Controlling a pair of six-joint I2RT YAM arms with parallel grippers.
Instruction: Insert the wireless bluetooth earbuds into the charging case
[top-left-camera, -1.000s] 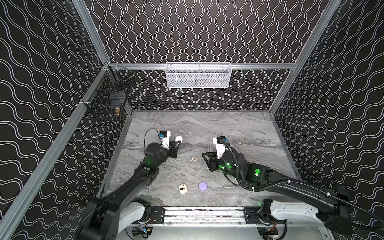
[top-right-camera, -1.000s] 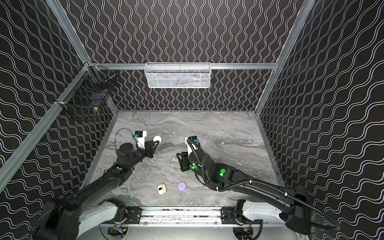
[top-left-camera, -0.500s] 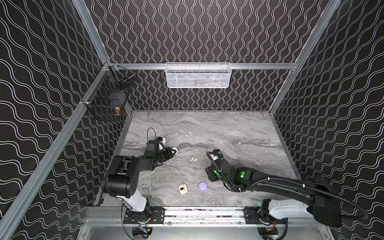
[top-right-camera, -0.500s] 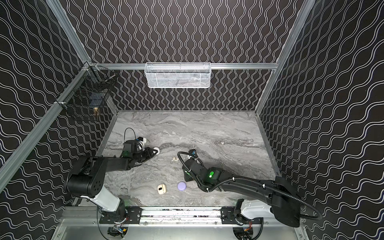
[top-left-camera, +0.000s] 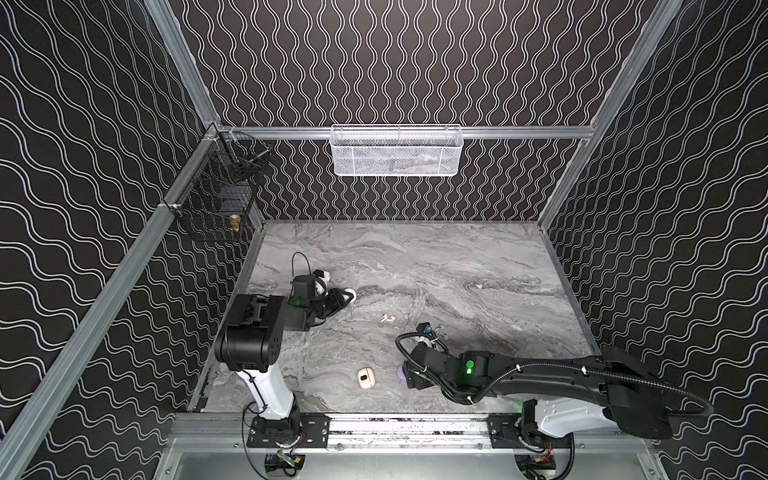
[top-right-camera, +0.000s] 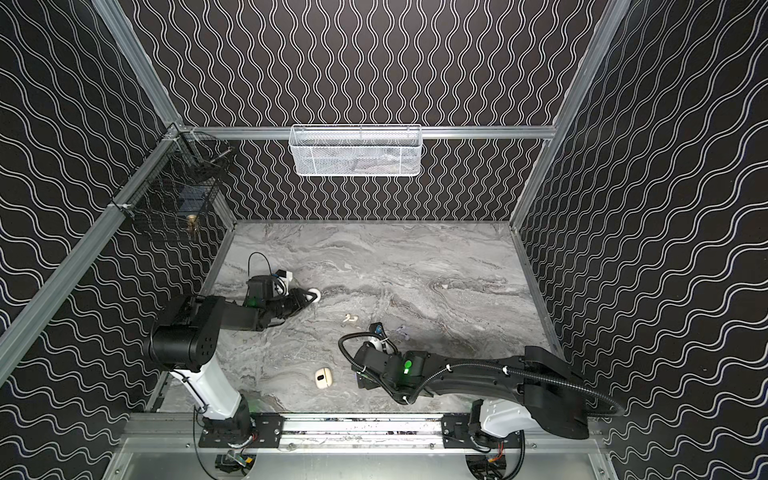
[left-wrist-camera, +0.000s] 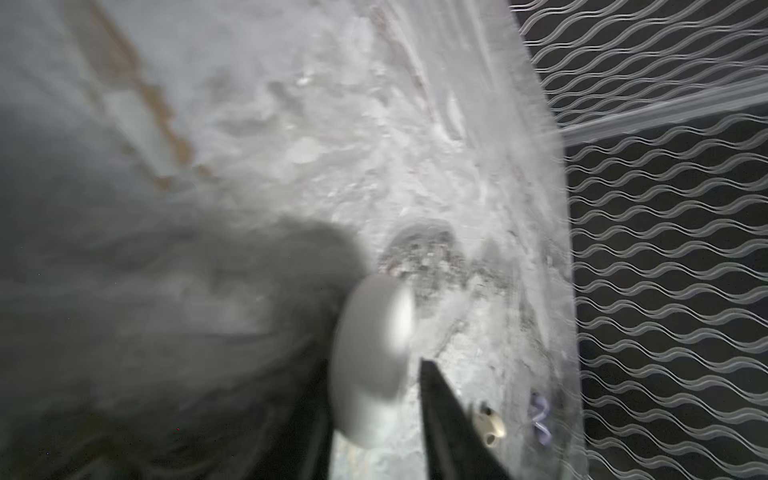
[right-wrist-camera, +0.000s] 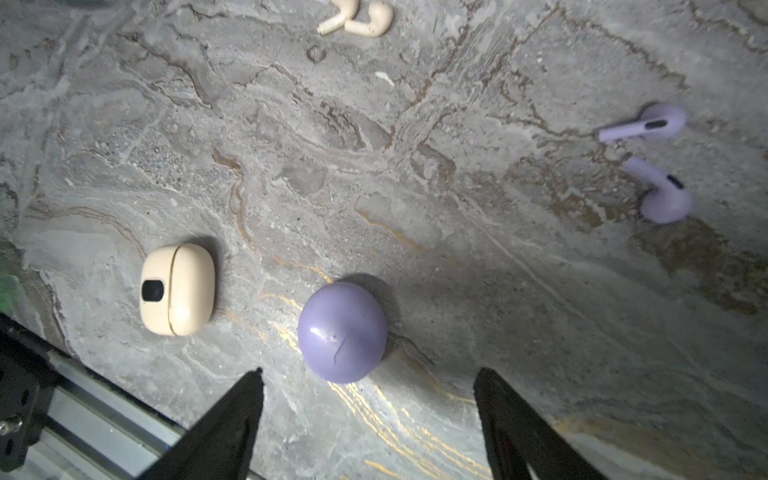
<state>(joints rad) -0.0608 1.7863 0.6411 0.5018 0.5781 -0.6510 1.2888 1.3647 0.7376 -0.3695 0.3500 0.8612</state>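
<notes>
Wireless bluetooth earbuds (right-wrist-camera: 663, 195) lie loose on the marbled table (right-wrist-camera: 457, 257), none seated in a case. The lilac pair (right-wrist-camera: 642, 124) rests well apart from the lilac case (right-wrist-camera: 343, 332), and the cream pair (right-wrist-camera: 357, 18) lies farther off.

We judge the step in hand to be the approach to the lilac case. The right gripper (right-wrist-camera: 370, 370) hangs empty, jaws spread wide, with that case just ahead of the tips. The left gripper (left-wrist-camera: 376, 363) brackets a white case (left-wrist-camera: 374, 316). That view is blurred, so we cannot tell whether it clamps the case or merely flanks it. The cream case (right-wrist-camera: 176, 289) sits near the lilac one, lid shut.

Next move, as we judge it: centre the jaws on the lilac case, close, then open its lid before any earbud goes in.

All parts look like smooth plastic. The lilac case is a glossy round dome and may slip from flat jaws. The cream case is a rounded block with a gold seam and a dark oval window. Each earbud is a bulb on a short stem.
</notes>
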